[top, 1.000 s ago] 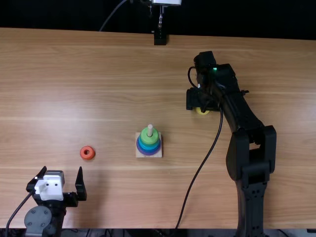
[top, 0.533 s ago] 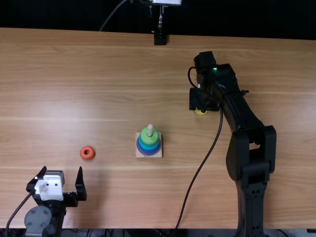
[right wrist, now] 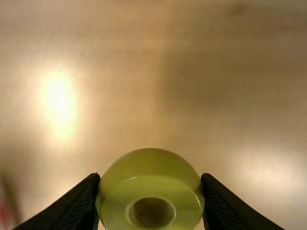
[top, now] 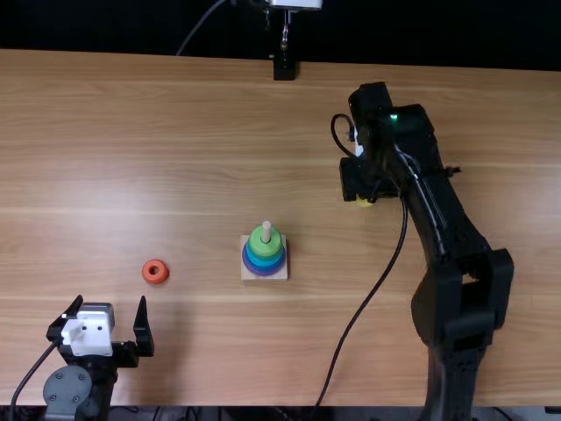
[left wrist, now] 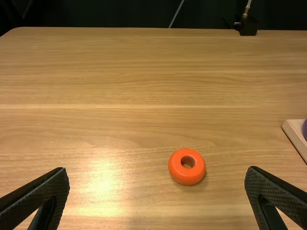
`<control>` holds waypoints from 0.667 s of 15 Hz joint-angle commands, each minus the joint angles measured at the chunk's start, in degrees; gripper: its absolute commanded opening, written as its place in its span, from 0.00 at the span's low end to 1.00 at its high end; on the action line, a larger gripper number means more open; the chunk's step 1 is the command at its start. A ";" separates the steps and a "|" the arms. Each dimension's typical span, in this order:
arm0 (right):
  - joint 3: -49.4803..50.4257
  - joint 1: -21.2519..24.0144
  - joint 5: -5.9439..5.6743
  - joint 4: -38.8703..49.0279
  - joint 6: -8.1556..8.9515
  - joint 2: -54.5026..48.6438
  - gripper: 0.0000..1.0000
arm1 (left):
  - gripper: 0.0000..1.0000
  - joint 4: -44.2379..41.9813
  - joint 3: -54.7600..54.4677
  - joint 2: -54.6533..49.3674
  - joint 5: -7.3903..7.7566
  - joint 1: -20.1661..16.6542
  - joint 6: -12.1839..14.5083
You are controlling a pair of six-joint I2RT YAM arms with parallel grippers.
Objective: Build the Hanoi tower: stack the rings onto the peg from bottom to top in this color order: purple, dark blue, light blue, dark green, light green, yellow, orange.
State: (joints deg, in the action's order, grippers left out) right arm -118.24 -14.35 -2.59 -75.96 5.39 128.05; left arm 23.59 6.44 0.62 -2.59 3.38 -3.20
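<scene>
Near the table's far right, my right gripper holds the yellow ring, which peeks out beneath it. In the right wrist view both fingers of the right gripper press the sides of the yellow ring. The peg rises from a wooden base, with a green ring uppermost and blue and purple rings below. My left gripper stands open at the near left; the orange ring lies beyond it. In the left wrist view the left gripper has the orange ring ahead of its spread fingers.
The right arm's cable droops across the table to the right of the peg base. A black stand is at the far edge.
The right gripper has closed in on the yellow ring. Its arm has since shifted slightly rightward and looks raised, the ring moving with it. The left arm has kept still.
</scene>
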 commanded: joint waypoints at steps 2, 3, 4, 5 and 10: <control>-0.94 -5.60 -0.15 -4.89 -4.23 -6.76 0.01 | 1.00 4.57 -6.44 -0.62 0.38 0.05 0.14; -1.12 -7.80 -0.15 -6.36 -4.97 -8.87 0.01 | 1.00 4.57 -6.44 -0.62 0.38 -0.04 0.14; -1.12 -9.38 -0.15 -7.10 -4.97 -10.71 0.01 | 1.00 4.57 -6.44 -0.62 0.38 0.05 0.14; -1.21 -11.14 -0.15 -7.31 -4.97 -11.77 0.01 | 1.00 4.57 -6.44 -0.62 0.38 -0.04 0.14; -4.55 -18.35 0.06 -7.10 -4.33 -14.49 0.00 | 1.00 4.57 -6.44 -0.62 0.38 0.05 0.14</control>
State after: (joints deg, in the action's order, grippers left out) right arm -120.55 -32.08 -2.57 -83.13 1.32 116.55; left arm 23.62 6.44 0.62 -2.57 3.38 -3.22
